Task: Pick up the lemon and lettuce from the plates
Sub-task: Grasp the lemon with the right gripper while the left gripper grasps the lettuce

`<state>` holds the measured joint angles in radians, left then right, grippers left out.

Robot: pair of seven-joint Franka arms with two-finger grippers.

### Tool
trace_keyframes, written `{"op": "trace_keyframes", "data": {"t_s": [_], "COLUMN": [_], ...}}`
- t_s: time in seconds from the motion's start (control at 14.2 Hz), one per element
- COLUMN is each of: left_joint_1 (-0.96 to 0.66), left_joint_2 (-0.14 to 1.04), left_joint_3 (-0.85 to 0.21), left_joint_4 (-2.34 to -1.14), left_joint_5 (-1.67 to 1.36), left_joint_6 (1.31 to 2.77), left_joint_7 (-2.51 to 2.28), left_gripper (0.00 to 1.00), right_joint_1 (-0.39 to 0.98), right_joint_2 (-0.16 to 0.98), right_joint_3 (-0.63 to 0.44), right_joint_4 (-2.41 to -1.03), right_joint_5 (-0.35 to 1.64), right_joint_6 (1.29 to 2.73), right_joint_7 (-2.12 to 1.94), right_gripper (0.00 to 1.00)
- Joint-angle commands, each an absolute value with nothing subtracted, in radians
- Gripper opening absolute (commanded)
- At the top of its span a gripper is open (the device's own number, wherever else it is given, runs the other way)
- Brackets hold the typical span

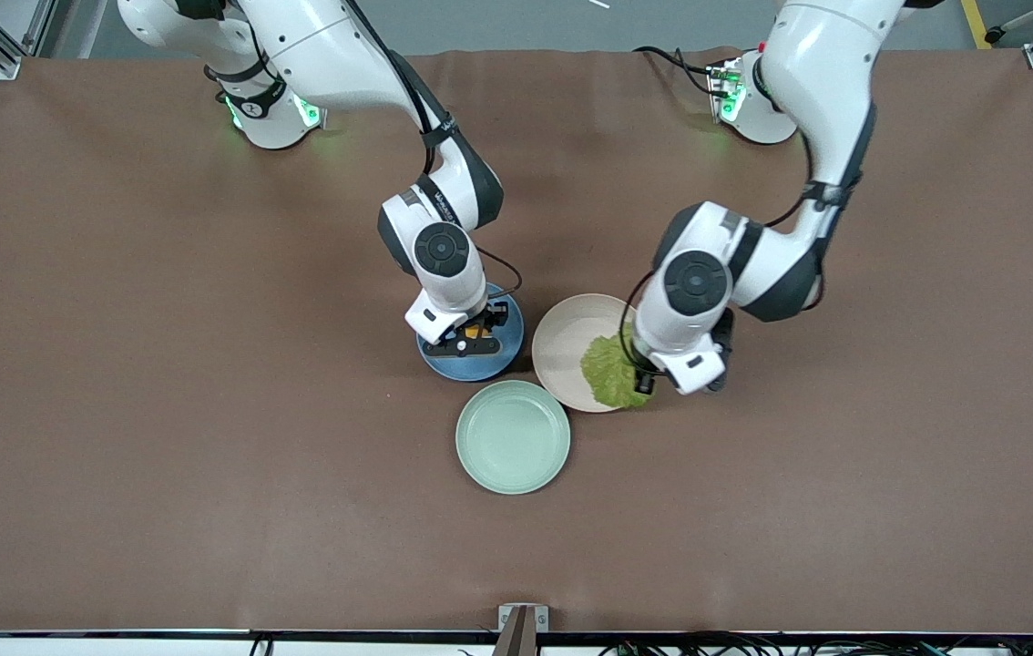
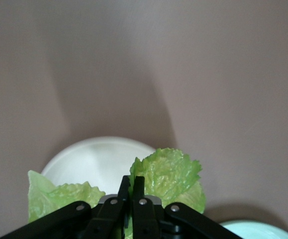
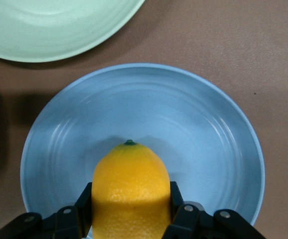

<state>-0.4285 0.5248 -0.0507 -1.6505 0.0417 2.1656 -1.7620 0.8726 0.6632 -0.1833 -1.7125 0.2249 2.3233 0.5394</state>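
- Nearest the front camera, the mint-green plate (image 1: 512, 436) is sitting bare on the desk (image 1: 116, 410); neither arm is working over it, and the places below are given from it.
- Just farther from that camera, toward the left arm's end, the lettuce (image 1: 612, 374) is hanging in the air above the rim of the beige plate (image 1: 562, 337). The left hand (image 2: 132, 199) is pinching one edge of the leaf, its fingers (image 2: 139, 191) pressed together on it.
- Farther again, toward the right arm's end, the lemon (image 3: 130, 191) is sitting in the blue plate (image 3: 208, 129). The right hand (image 3: 130, 211) is clamping it across its width, so its long axis is running out between the fingers, green tip pointing away from the wrist.
- Judging from this, each hand is already on its own item, so the coming move is calling for a straight lift of the lemon off its plate and for carrying the raised lettuce aside.
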Motion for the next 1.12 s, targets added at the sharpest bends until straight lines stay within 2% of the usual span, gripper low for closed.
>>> {"op": "trace_keyframes", "data": {"t_s": [0.0,0.07,0.21,0.49,0.56,0.63,0.77,0.84,1.05], "left_joint_1": [-0.352,-0.312,-0.229,-0.105,-0.085,-0.066,-0.061,-0.058,-0.051], "left_joint_2": [0.489,0.489,0.494,0.534,0.544,0.554,0.56,0.551,0.487], "left_joint_3": [-0.055,-0.057,-0.063,-0.063,-0.063,-0.063,-0.06,-0.061,-0.066], "left_joint_4": [-1.683,-1.686,-1.689,-1.703,-1.701,-1.697,-1.692,-1.693,-1.684], "left_joint_5": [0.071,0.078,0.078,0.078,0.078,0.078,0.078,0.077,0.069], "left_joint_6": [2.148,2.146,2.146,2.157,2.157,2.157,2.157,2.157,2.146], "left_joint_7": [-1.588,-1.504,-1.332,-1.068,-1.033,-1.004,-0.977,-0.979,-0.985], "left_gripper": [0.0,0.0,0.0,0.03,0.11,0.32,0.8,1.0,1.0], "right_joint_1": [0.885,0.885,0.859,0.773,0.74,0.709,0.64,0.599,0.45], "right_joint_2": [0.643,0.62,0.505,0.31,0.287,0.273,0.243,0.238,0.248], "right_joint_3": [-0.195,-0.199,-0.225,-0.33,-0.357,-0.376,-0.394,-0.396,-0.394], "right_joint_4": [-1.721,-1.714,-1.712,-1.72,-1.721,-1.73,-1.79,-1.81,-1.883], "right_joint_5": [0.249,0.247,0.238,0.21,0.207,0.19,0.126,0.114,0.112], "right_joint_6": [2.295,2.233,2.09,1.84,1.794,1.766,1.77,1.782,1.882], "right_joint_7": [0.546,0.545,0.529,0.378,0.32,0.278,0.185,0.143,-0.065], "right_gripper": [0.2,0.2,0.2,0.2,0.2,0.2,0.2,0.2,0.2]}}
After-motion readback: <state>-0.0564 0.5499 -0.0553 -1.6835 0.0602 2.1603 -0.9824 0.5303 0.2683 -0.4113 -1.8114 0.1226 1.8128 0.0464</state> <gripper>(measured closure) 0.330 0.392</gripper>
